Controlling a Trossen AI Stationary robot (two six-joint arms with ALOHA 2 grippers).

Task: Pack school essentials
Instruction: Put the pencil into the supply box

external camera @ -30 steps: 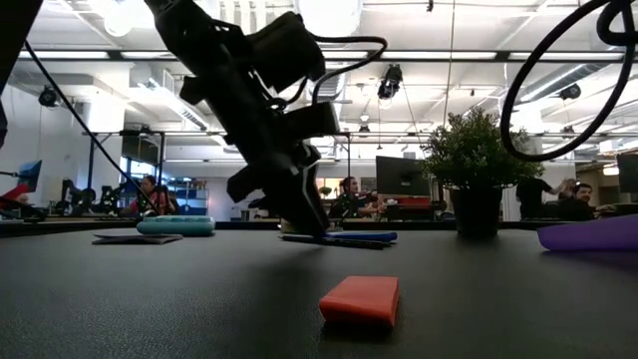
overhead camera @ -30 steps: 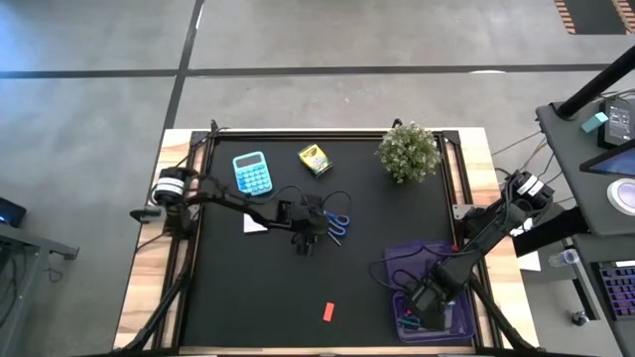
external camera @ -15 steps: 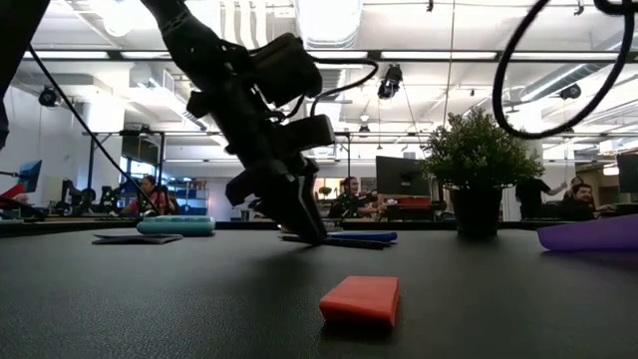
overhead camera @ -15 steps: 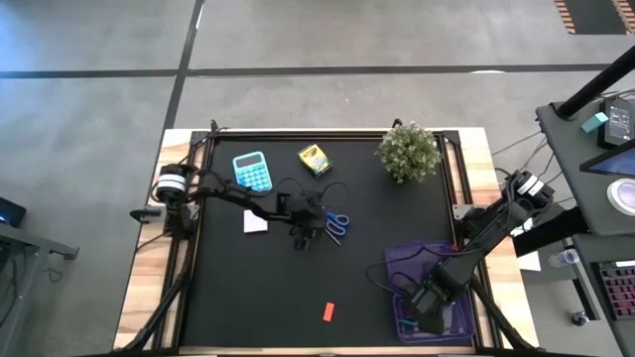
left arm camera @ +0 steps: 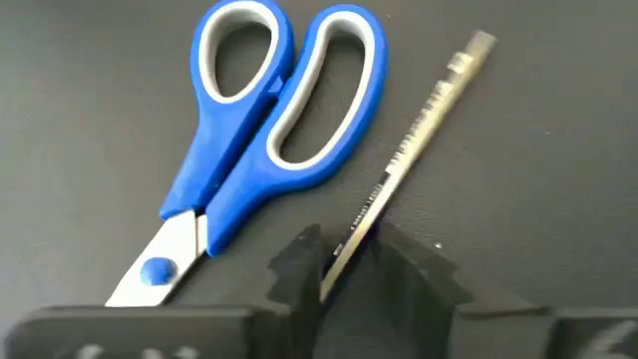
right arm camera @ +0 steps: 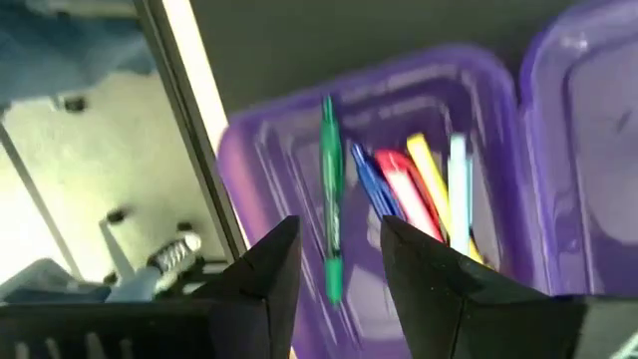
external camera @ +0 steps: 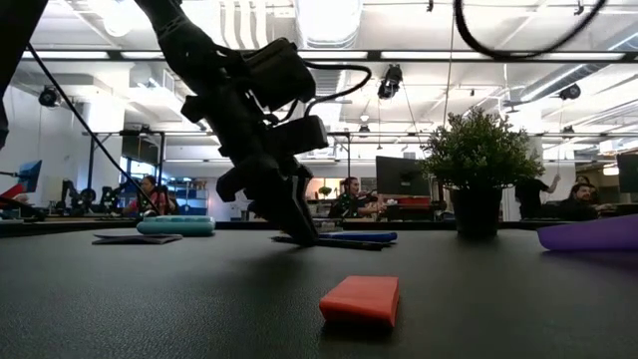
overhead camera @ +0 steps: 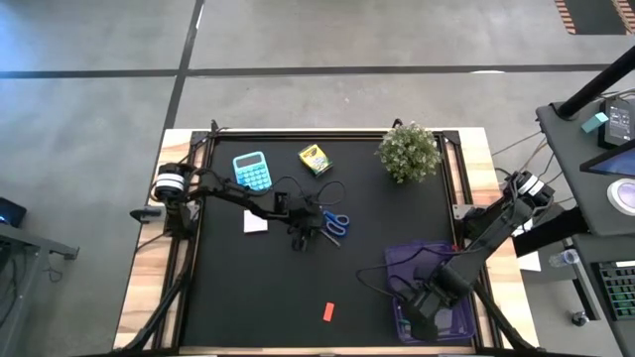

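Pen (left arm camera: 409, 160): thin, stiff, light, slippery; lower end between left gripper (left arm camera: 349, 261) fingers, closing on it.
Scissors (left arm camera: 261, 125): just beside.
Right gripper (right arm camera: 339, 261): fingers apart, empty, over case (right arm camera: 478, 80).

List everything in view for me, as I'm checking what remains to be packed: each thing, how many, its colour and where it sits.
Calculator: one, light blue, far left of the mat.
Crayon box: one, yellow, far centre.
Potted plant: one, green, far right corner.
Note pad: one, white, left of centre.
Scissors: one pair, blue handles, centre of the mat.
Pencil: one, dark, lying beside the scissors.
Eraser: one, orange, near centre.
Case: one, translucent purple, lid open, near right corner.
Pens: several, green, blue, red, yellow, light blue, inside the case.
Left gripper: closing around the pencil's end.
Right gripper: open, over the case.
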